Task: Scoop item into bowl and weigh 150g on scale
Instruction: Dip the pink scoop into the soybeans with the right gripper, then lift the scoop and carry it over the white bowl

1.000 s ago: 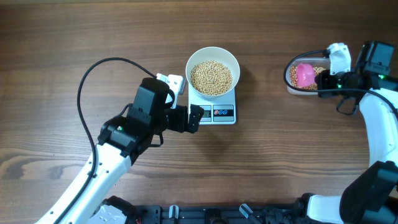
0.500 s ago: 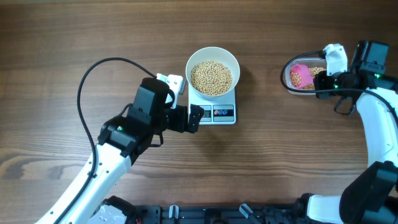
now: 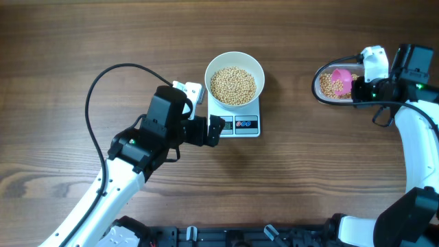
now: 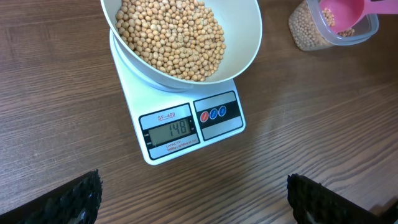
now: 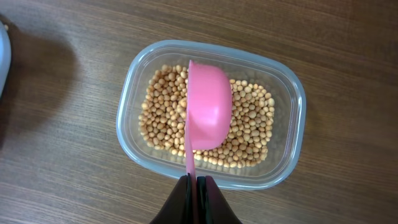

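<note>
The white bowl (image 3: 234, 60), filled with tan beans (image 3: 232, 85), stands on the white scale (image 3: 241, 126). In the left wrist view the scale (image 4: 134, 93) shows 148 under the bowl (image 4: 244, 37). My left gripper (image 3: 215, 130) hovers open just left of the scale's display, and its fingers (image 4: 74, 198) hold nothing. My right gripper (image 5: 194, 182) is shut on the thin handle of a pink scoop (image 5: 208, 112). The scoop lies rolled on its side over more beans (image 5: 249, 137) in the clear tub (image 5: 286, 155).
The clear tub (image 3: 322, 88) with the pink scoop (image 3: 341, 81) sits at the far right of the wooden table. A black cable (image 3: 96, 89) loops over the table left of the left arm. Bare wood lies between scale and tub.
The right gripper shifted a little left in the tub and came back right, and the pink scoop rolled onto its side. The left arm, the bowl and the scale stayed put.
</note>
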Robot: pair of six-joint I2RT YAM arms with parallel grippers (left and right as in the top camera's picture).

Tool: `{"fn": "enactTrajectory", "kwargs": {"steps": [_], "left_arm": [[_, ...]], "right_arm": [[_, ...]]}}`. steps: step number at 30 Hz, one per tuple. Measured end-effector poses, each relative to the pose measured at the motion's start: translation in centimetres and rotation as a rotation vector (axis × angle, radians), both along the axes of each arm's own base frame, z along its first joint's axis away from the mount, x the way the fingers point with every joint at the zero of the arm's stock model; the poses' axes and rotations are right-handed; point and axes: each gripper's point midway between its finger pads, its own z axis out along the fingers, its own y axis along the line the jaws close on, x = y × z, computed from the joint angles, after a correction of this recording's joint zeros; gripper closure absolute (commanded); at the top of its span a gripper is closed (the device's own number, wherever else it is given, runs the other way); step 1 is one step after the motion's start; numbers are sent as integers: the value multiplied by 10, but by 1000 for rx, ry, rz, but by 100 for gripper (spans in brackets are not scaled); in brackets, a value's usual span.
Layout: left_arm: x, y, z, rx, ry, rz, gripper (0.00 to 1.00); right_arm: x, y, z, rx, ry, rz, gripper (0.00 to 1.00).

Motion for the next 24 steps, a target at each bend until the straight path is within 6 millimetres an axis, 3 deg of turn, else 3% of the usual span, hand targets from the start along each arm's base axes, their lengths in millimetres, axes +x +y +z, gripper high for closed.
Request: {"fn": "enactTrajectory", "kwargs": {"steps": [4, 10, 24], "left_arm": [[0, 0, 0, 0, 0, 0, 0], [0, 0, 0, 0, 0, 0, 0], [0, 0, 0, 0, 0, 0, 0]], "right_arm": [[-1, 0, 0, -13, 0, 21, 96], [-5, 2, 17, -24, -39, 25, 96], [-9, 5, 18, -54, -35, 96, 96]]}}
